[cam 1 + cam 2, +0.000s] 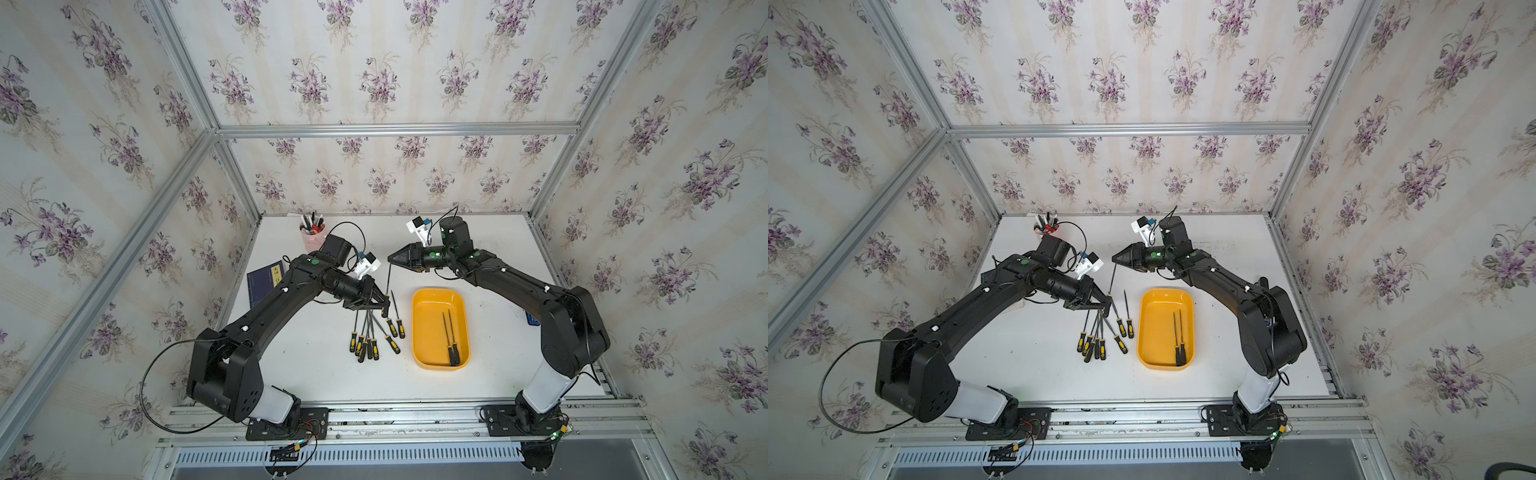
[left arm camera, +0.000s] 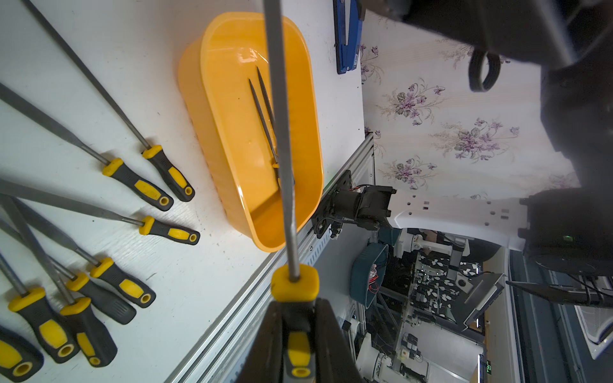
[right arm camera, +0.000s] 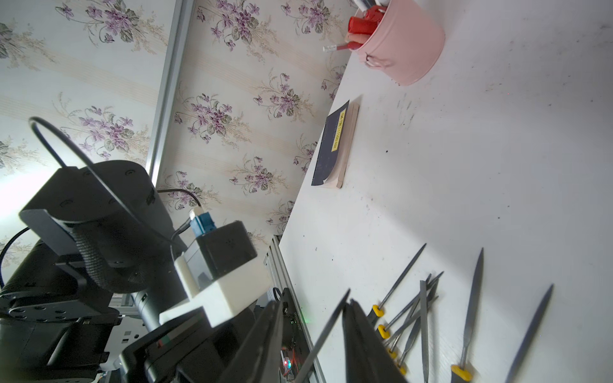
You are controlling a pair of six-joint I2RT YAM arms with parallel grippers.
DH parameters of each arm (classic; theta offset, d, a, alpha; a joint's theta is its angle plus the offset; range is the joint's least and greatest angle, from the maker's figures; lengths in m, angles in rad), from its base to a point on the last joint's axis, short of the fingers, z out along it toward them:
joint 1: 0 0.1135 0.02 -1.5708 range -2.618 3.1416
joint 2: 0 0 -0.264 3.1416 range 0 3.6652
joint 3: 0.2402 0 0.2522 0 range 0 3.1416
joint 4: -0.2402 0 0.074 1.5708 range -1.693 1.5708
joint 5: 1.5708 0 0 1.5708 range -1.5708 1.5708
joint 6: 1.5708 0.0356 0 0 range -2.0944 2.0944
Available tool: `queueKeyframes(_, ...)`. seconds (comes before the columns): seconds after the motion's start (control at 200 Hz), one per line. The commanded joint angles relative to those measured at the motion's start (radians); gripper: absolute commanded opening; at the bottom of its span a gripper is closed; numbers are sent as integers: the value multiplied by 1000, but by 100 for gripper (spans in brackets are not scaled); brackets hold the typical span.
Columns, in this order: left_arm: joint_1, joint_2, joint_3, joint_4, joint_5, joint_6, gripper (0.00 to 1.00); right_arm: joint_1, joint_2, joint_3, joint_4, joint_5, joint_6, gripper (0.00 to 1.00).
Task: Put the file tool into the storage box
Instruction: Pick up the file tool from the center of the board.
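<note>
We see the left gripper [image 1: 386, 306] up off the white surface [image 1: 498, 270], over the far end of the loose file pile [image 1: 370, 336]. Its fingers [image 2: 328, 335] pinch the file tool [image 2: 282, 132] by the black-and-yellow handle, and the yellow collar sits just clear of the fingertips in the left wrist view. The file tool's grey blade runs from there toward the far side. Its tip reaches the right gripper [image 1: 391, 258], which comes in from the right and points left. In the right wrist view the right gripper's fingers [image 3: 361, 331] stand spread with the blade tip in the gap between them; we cannot tell if either finger touches it. So the file tool is in the air, left of the storage box [image 1: 430, 328] and a bit beyond its far left corner, not inside it. The storage box, orange-yellow, sits flat on the surface just right of the loose file pile, long side running near to far. In it two files [image 1: 449, 332] lie side by side toward the right wall, handles at the near end, tips pointing far. The loose file pile is fanned on the surface, handles mostly near, some blades crossing. A pink pen cup [image 1: 312, 237] stands far left, and a dark blue book [image 1: 266, 282] lies by the left edge, partly under the left arm.
</note>
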Motion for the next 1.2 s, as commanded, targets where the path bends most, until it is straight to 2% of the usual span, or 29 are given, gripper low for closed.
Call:
queueKeyframes(0.0, -1, 5, 6, 30, 14, -1, 8, 6, 20, 15, 0, 2, 5, 35)
queueKeyframes(0.21, -4, 4, 3, 25, 7, 0, 8, 5, 34, 49, -84, 39, -41, 32)
queueKeyframes(0.515, -4, 24, 0, 24, -8, -1, 9, 7, 26, 30, -84, 28, -38, 10)
queueKeyframes(0.659, -3, 35, 1, 30, -4, -2, 12, 6, 15, 18, -84, 32, -41, 1)
queueKeyframes(0.709, -3, 41, 3, 23, -8, 0, 16, 7, 10, 18, -83, 32, -41, 0)
queueKeyframes(0.784, -1, 54, 10, 10, -11, 5, 30, 6, 6, 21, -84, 34, -41, 0)
queueKeyframes(0.884, 0, 56, 19, 8, -22, 5, 33, 5, 0, 25, -96, 39, -49, 0)
queueKeyframes(0.959, 6, 58, 29, 5, -26, 1, 49, 6, -3, 36, -133, 58, -65, 0)
queueKeyframes(1.039, 12, 59, 37, 4, -26, -2, 51, 5, -7, 48, -176, 80, -84, 0)
queueKeyframes(1.064, 16, 59, 40, -1, -27, -2, 54, 6, -7, 55, -202, 93, -91, 0)
queueKeyframes(1.104, 22, 57, 46, -12, -34, 2, 64, 5, -3, 74, -262, 127, -112, 0)
queueKeyframes(1.194, 47, 47, 56, -43, -52, 16, 69, -1, 12, 139, -433, 226, -165, 0)
